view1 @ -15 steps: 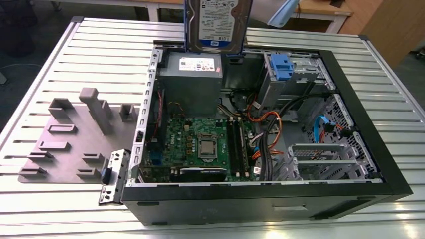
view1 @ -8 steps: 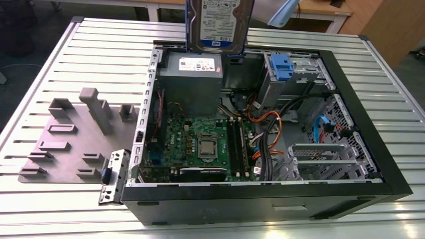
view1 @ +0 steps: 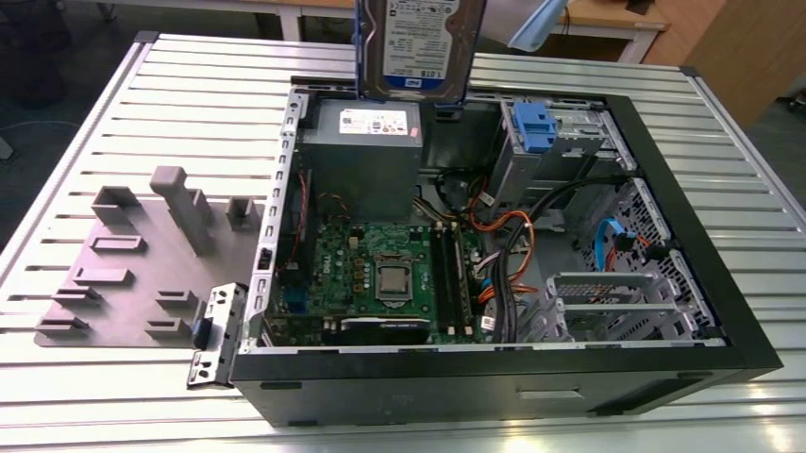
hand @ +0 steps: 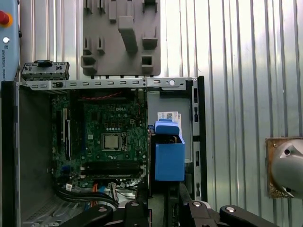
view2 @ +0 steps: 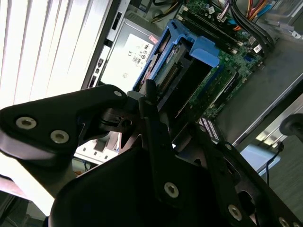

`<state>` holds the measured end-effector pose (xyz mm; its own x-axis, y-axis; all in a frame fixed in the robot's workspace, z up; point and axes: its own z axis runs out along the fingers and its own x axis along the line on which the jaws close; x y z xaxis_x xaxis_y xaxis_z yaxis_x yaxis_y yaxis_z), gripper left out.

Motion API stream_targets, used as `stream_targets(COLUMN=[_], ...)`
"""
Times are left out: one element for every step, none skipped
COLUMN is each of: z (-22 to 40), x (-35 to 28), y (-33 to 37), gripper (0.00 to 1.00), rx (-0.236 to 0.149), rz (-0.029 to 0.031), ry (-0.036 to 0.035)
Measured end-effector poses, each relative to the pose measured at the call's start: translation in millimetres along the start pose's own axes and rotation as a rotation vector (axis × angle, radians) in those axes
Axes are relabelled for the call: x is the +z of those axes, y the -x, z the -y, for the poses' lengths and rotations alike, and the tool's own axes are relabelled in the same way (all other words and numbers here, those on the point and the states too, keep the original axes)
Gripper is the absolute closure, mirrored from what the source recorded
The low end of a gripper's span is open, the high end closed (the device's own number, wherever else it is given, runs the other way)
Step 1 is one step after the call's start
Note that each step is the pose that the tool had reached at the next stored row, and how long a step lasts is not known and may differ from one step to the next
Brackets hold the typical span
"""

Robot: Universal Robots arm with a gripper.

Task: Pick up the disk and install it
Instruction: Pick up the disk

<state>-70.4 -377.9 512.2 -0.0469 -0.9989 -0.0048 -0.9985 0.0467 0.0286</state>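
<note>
Your gripper (view2: pixel 142 101) is clamped on the disk (view1: pixel 413 42) by its blue bracket (label toward the exterior view); the disk hangs on edge above the open case (view1: pixel 504 377), at its twelve o'clock, over the power supply (view1: pixel 365 127); carry it plumb, clear of the case rim and the cables (view1: pixel 497 222) beyond.

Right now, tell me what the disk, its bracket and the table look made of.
The disk: metal body likely, though a matte paper-like label covers its face. The bracket: blue plastic, smooth moulded look with soft sheen. The table: bare metal, probably aluminium, silvery ribbed slats reflecting light.
</note>
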Motion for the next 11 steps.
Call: stream_targets(z=[0.5, 1.1, 1.6, 2.1, 2.5, 3.2, 4.0, 5.0, 6.2, 7.4, 8.6], x=[0.0, 0.0, 0.0, 0.0, 0.0, 0.0, -0.1, -0.1, -0.1, -0.1, -0.1], y=[0.0, 0.0, 0.1, 0.1, 0.1, 0.2, 0.2, 0.3, 0.3, 0.4, 0.4], gripper=[0.65, 0.65, 0.65, 0.65, 0.65, 0.65, 0.65, 0.65, 0.65, 0.65, 0.65], rx=[0.000, 0.000, 0.000, 0.000, 0.000, 0.000, 0.000, 0.000, 0.000, 0.000, 0.000], rz=[0.0001, 0.0001, 0.0001, 0.0001, 0.0001, 0.0001, 0.0001, 0.0000, 0.0001, 0.0000, 0.0000], ry=[-0.0001, -0.0001, 0.0000, -0.0001, -0.0001, 0.0000, -0.0001, 0.0000, -0.0001, 0.0000, 0.0000])
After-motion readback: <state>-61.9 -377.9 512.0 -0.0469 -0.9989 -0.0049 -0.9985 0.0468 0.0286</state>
